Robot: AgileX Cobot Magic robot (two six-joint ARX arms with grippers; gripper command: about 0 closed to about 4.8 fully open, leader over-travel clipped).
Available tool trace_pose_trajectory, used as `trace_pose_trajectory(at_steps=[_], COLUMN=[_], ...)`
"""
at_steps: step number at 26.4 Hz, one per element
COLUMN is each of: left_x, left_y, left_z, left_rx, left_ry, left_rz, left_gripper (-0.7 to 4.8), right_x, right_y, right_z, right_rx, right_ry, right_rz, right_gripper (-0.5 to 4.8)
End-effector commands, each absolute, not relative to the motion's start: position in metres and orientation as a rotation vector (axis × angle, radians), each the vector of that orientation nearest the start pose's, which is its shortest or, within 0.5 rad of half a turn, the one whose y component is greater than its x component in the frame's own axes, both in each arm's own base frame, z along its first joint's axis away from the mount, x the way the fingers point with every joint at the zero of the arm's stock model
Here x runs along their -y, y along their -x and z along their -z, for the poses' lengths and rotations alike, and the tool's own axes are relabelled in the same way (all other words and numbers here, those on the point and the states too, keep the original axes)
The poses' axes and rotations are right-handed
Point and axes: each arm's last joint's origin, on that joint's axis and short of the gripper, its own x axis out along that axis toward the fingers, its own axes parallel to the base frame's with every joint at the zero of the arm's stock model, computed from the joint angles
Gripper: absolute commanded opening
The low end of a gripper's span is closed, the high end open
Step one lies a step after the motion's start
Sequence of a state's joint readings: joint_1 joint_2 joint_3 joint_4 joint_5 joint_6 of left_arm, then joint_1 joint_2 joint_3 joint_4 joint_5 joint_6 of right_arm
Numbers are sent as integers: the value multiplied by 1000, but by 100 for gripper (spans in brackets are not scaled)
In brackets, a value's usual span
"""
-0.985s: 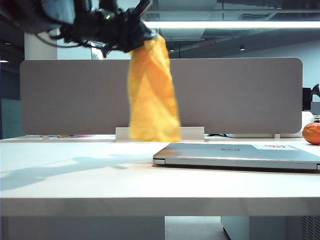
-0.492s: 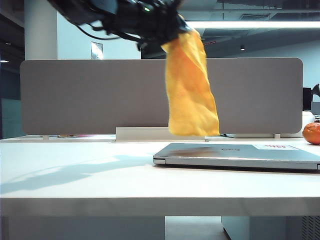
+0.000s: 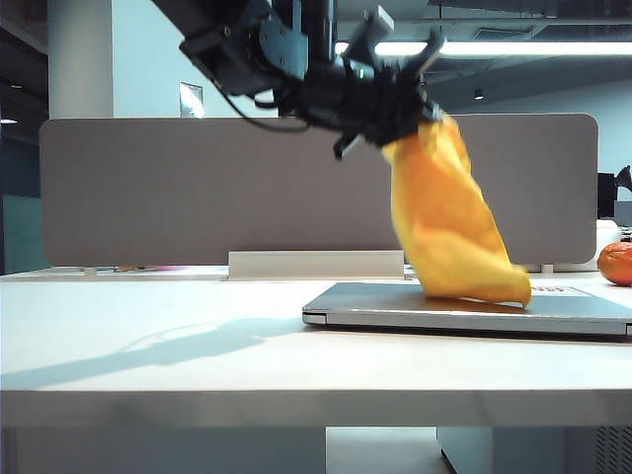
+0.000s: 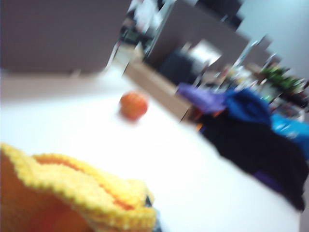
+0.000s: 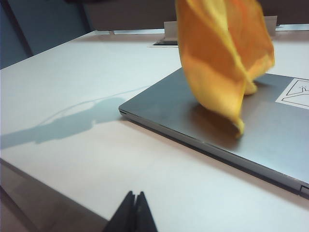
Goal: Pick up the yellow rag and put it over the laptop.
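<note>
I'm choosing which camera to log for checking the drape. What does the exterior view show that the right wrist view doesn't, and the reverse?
Only the exterior view shows the left gripper shut on the yellow rag's top, high above the table, plus the orange fruit at the far right edge. Only the right wrist view shows the right gripper, shut and low near the table's front edge, away from the work. Both show the rag's lower end reaching the closed laptop lid, and the arm's shadow on the table.
</note>
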State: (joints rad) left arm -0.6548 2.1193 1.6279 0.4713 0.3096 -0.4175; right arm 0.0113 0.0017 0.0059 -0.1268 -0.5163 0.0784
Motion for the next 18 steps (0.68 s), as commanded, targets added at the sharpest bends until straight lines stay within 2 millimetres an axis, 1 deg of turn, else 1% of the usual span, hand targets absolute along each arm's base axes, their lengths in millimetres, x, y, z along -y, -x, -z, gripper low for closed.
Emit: trace_pose_trajectory(at_steps=[1,2,5,10,14,18], left_x=[310,308,307,303,301,299], left_y=[-392,-393,-394,-391,-388,-386], left_z=[-247,-237,-225,-213,-205,-200], left_rx=[-341,-400,-465,-546,-622,-639], left_ry=[359,342,311,164,100,-1], left_rz=[879,815,729,704,688,667], left_gripper=[-5,-5,-5,-5,-5,-5], right_x=[-15,-15,-15,-15,-15,-15], right_y=[-93,-93,-93,-93,-93,-93], right_z=[-153,-153,-153,-153,-153,-153], right_rx=[-136,-136,-137,-136,-136,-136], right_ry=[-106,-106,-106,-106,-106,-106], right_rz=[-521,-521,-521,-521,-521,-521], right_gripper=[-6,-6,-6,-6,-6,-6])
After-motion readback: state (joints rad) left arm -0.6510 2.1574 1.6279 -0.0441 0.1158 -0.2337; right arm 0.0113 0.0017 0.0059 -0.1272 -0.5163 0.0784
